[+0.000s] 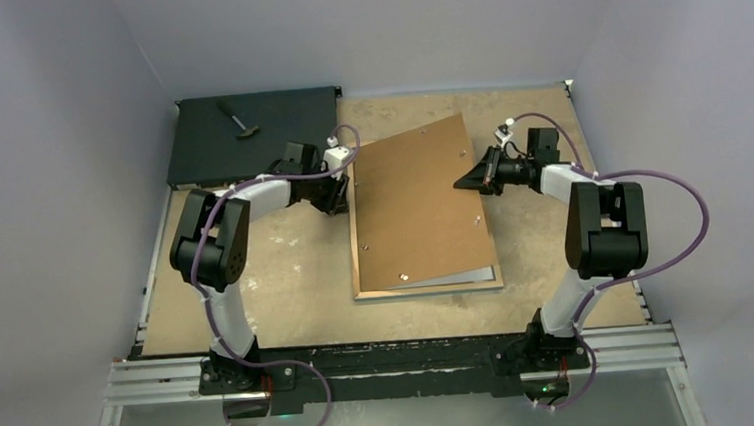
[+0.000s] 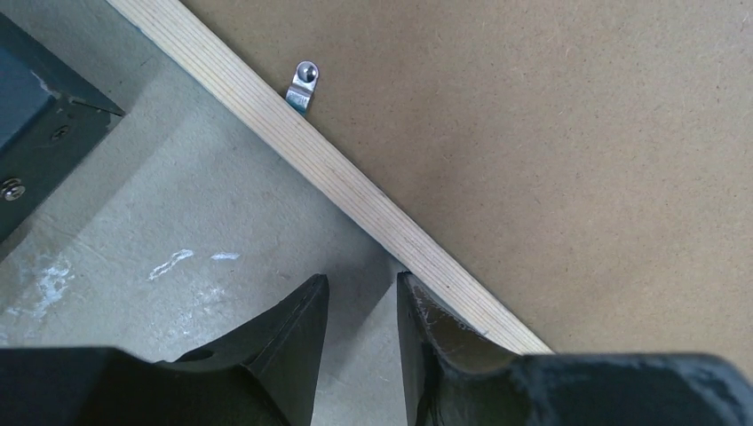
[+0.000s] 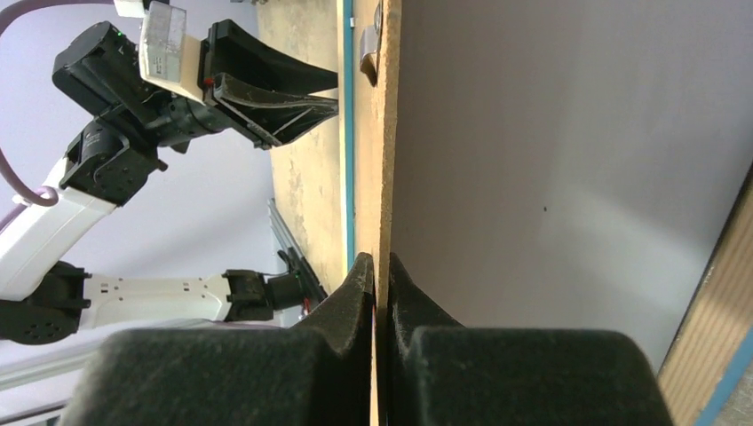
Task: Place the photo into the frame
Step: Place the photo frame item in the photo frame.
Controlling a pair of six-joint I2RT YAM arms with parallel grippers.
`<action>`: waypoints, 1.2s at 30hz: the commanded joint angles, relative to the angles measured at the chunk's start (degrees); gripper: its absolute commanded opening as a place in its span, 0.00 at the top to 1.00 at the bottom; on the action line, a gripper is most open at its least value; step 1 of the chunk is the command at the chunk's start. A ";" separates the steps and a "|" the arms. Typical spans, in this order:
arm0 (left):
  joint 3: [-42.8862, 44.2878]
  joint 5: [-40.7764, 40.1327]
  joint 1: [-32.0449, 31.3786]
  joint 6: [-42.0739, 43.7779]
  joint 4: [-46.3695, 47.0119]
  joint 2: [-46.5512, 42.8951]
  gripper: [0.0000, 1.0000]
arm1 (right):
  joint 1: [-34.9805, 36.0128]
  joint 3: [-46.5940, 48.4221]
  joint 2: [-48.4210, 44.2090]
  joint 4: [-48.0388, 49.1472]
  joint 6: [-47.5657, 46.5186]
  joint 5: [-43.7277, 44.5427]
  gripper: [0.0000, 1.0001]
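Note:
The frame lies face down in the middle of the table, its bare wood back up. A brown backing panel rests skewed over it. The photo's white back peeks out under the panel's near right corner. My right gripper is shut on the panel's right edge, with both pads pressed on the thin board. My left gripper is open just outside the frame's left rail. Its right fingertip touches that rail and nothing sits between the jaws.
A flat black box with a small tool on it lies at the back left, close behind my left wrist. A small metal clip sits on the panel beside the rail. Grey walls close in the table on three sides.

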 commanded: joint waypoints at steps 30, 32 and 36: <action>1.65 -0.33 -0.30 3.16 -5.49 -0.16 0.74 | 12.34 5.51 -8.67 -23.83 -11.47 46.11 0.01; 1.44 -0.24 -0.10 3.24 -5.52 -0.37 0.75 | 12.62 5.66 -8.68 -23.56 -11.45 45.50 0.01; 1.35 0.11 0.40 3.25 -5.89 -0.63 0.75 | 12.89 5.96 -8.08 -23.65 -11.30 45.27 0.01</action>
